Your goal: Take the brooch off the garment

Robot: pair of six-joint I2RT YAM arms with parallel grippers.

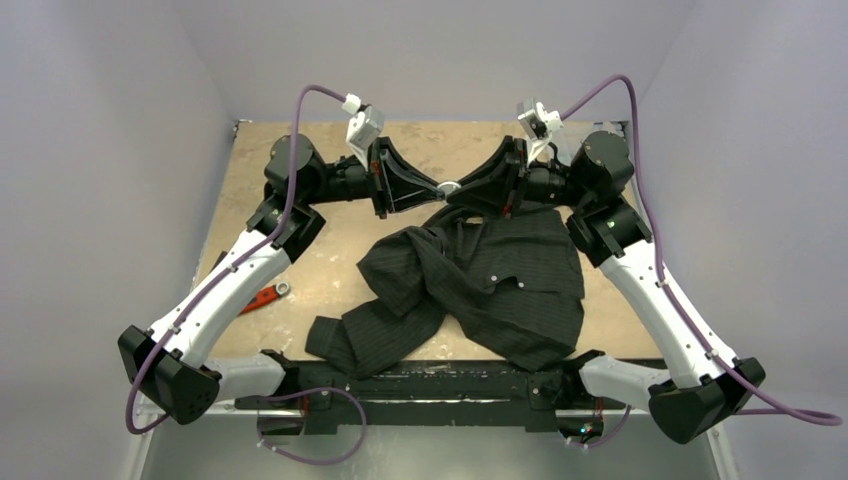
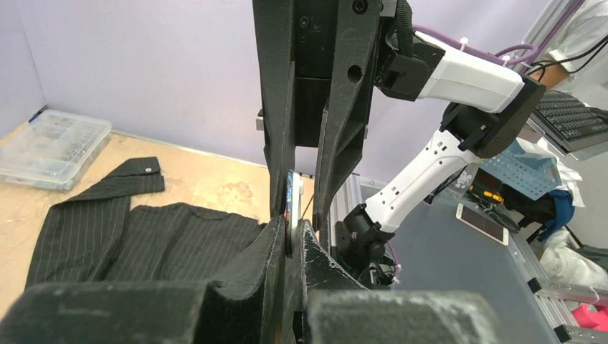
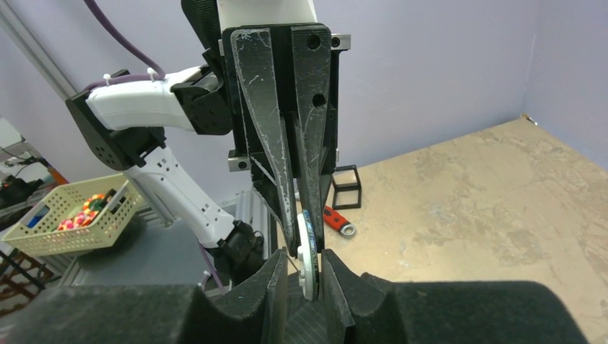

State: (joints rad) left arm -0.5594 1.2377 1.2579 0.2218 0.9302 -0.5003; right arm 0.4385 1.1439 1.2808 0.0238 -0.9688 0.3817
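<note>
Brooch (image 3: 308, 258) standing edge-on, being straddled from below in the right wrist view by the right gripper (image 3: 305, 272), fingers partly open, and being clamped from above by the left gripper (image 3: 304, 233), closed down to the disc's thickness. Being held by the left gripper in the air above the far edge of the garment (image 1: 500, 280), lying crumpled on the table (image 1: 450, 145); not touching any cloth. Farther off, lying toward the table's left side, 1 red-handled tool (image 3: 337, 221).
</note>
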